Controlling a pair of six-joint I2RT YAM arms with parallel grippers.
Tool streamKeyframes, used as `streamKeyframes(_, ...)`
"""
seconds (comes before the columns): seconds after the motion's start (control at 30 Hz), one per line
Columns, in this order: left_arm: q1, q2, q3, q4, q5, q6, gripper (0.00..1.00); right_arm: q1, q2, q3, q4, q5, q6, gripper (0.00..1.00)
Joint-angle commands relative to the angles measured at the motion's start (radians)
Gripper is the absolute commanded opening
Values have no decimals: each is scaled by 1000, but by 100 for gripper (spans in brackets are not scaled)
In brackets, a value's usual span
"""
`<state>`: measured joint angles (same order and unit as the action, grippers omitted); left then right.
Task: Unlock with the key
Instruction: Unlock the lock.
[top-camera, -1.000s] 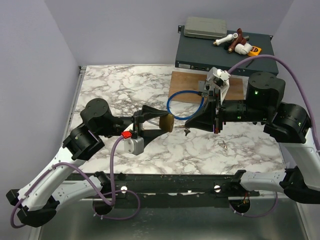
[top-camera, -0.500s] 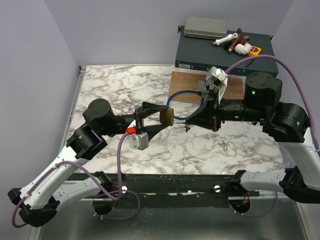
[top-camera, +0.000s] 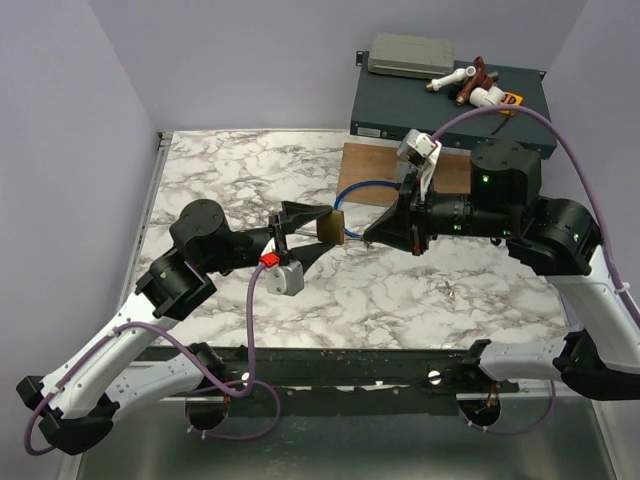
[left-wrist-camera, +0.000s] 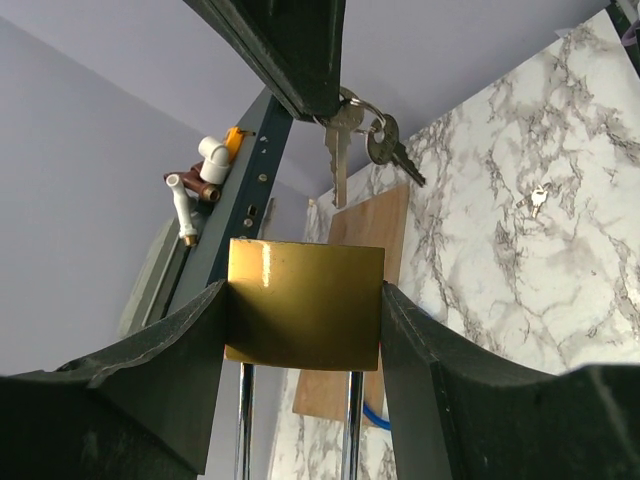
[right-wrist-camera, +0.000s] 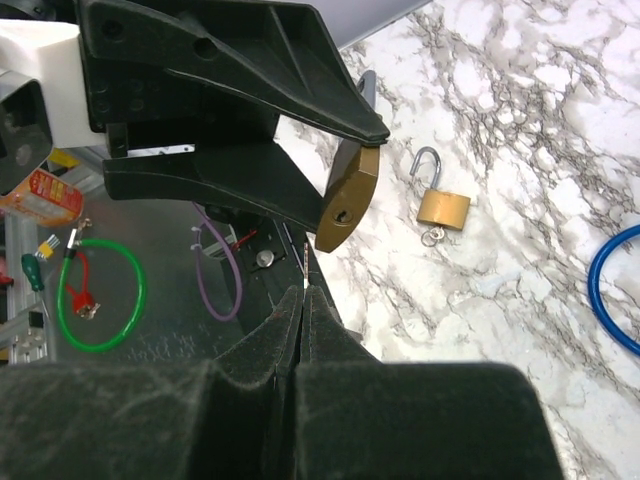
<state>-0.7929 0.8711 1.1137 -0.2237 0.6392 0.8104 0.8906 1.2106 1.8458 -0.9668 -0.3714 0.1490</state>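
Observation:
My left gripper (left-wrist-camera: 305, 300) is shut on a brass padlock (left-wrist-camera: 305, 302), gripping its narrow sides; the two silver shackle legs run down between the fingers. In the top view the padlock (top-camera: 333, 228) hangs above the marble table's middle. My right gripper (right-wrist-camera: 303, 290) is shut on the key (right-wrist-camera: 303, 265), whose thin blade pokes out of the fingertips edge-on. The padlock's keyhole (right-wrist-camera: 343, 215) faces this blade and sits just beyond it, a little to the right, not touching. From the left wrist, the key (left-wrist-camera: 338, 155) points at the padlock's top, and a second key (left-wrist-camera: 392, 148) dangles beside it on a ring.
A small brass padlock (right-wrist-camera: 443, 208) with its shackle open lies on the marble to the left. A blue cable loop (top-camera: 368, 200) and a wooden board (top-camera: 372, 163) lie behind the grippers. A dark box (top-camera: 450, 100) with pipe fittings stands at the back right.
Both grippers have moved toward the far side of the top view, the left with the padlock and the right with the key. The right gripper has also shifted slightly left, toward the padlock.

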Motion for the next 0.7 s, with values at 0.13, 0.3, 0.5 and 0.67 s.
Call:
streamKeyframes(0.13, 3, -46, -2, 107, -21, 24, 0, 2, 24, 10, 21, 41, 2, 1)
streamKeyframes(0.3, 3, -54, -8, 104, -18, 25, 0, 2, 24, 13, 31, 51, 0, 1)
streamKeyframes(0.5, 3, -55, -10, 101, -23, 27, 0, 1, 22, 25, 30, 40, -2, 1)
streamKeyframes(0.67, 4, -52, -10, 99, -24, 26, 0, 1, 23, 37, 37, 27, 0, 1)
